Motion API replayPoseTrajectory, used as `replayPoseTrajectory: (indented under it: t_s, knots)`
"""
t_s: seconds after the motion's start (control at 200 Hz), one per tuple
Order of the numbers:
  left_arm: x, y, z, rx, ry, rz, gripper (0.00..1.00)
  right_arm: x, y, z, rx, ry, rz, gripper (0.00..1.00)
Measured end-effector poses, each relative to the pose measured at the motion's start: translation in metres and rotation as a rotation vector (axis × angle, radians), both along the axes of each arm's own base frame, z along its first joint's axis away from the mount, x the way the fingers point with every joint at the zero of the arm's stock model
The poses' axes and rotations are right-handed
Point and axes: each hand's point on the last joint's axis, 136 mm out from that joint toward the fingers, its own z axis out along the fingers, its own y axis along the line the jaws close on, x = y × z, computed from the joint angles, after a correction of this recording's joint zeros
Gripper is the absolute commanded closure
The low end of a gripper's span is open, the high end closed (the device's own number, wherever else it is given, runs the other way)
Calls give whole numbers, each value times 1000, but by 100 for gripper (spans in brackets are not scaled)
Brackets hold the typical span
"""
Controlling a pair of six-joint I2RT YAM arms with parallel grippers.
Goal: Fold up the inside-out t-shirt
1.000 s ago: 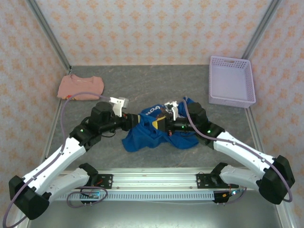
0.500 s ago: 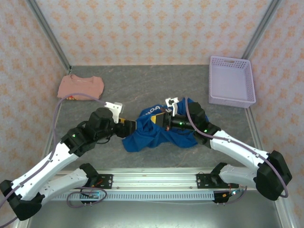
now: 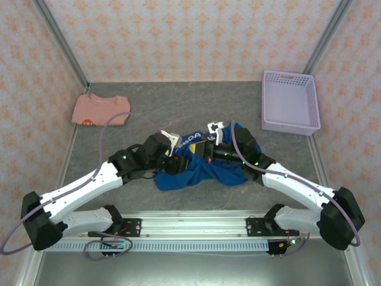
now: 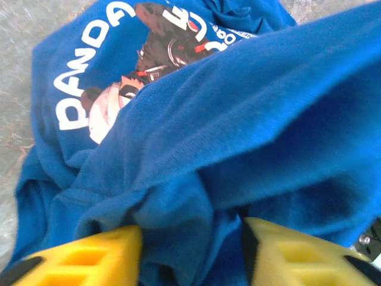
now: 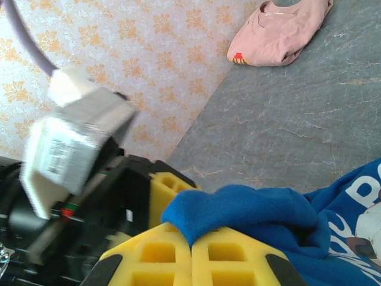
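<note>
The inside-out t-shirt (image 3: 196, 167) lies bunched in the middle of the table, royal blue with white lettering (image 4: 89, 77) facing up. My left gripper (image 3: 180, 162) has pushed into its left side. Its yellow fingers (image 4: 89, 259) stand apart, open, with a thick fold of blue cloth (image 4: 190, 196) between them and a dark gap beside the right finger. My right gripper (image 3: 205, 150) is at the shirt's upper edge. Its yellow fingers (image 5: 238, 256) are pressed together, shut on a raised fold of the shirt (image 5: 238, 208). The left gripper's finger (image 5: 164, 190) sits just beyond that fold.
A folded salmon-pink shirt (image 3: 101, 110) lies at the back left, near the wall (image 5: 280, 33). A lilac plastic basket (image 3: 287, 74) stands at the back right. Patterned walls close off the back and sides of the grey table (image 3: 178, 113).
The left arm pulled back from the shirt, then swung right and pushed its gripper into the cloth, jaws widening then narrowing. The right gripper kept its hold and barely moved.
</note>
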Motion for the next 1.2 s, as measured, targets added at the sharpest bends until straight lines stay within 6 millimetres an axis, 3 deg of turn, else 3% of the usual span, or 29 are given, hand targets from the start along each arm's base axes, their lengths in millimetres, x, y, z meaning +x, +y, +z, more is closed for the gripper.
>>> replayPoseTrajectory:
  t_s: [0.09, 0.14, 0.26, 0.325, 0.52, 0.636, 0.766, 0.986, 1.086, 1.201]
  knots:
    - [13, -7, -5, -37, 18, 18, 92, 0, -2, 3, 6, -8, -5, 100]
    - [20, -10, -5, -85, 29, 38, 100, 0, -4, 5, 9, -13, -12, 100]
    - [27, -13, 4, -202, 25, 23, 100, 5, -15, 6, -9, -28, -63, 100]
    - [20, -13, 14, -277, 11, -17, 100, 8, -23, 4, -39, -39, -104, 100]
    - [-24, -18, 78, -522, -100, -223, 100, 32, -43, -15, -267, -15, -237, 73]
    - [-29, -18, 96, -582, -133, -278, 100, 40, -52, -18, -398, -25, -267, 61]
    - [-23, -21, 86, -576, -93, -281, 100, 21, -63, -22, -485, -64, -229, 57]
    - [-19, -23, 79, -562, -75, -274, 100, -32, -52, 4, -440, -217, -70, 61]
    - [-19, -23, 78, -560, -72, -273, 100, -41, -41, -5, -444, -213, -13, 61]
    - [-18, -23, 77, -559, -72, -270, 100, -34, -31, -33, -488, -169, 6, 58]
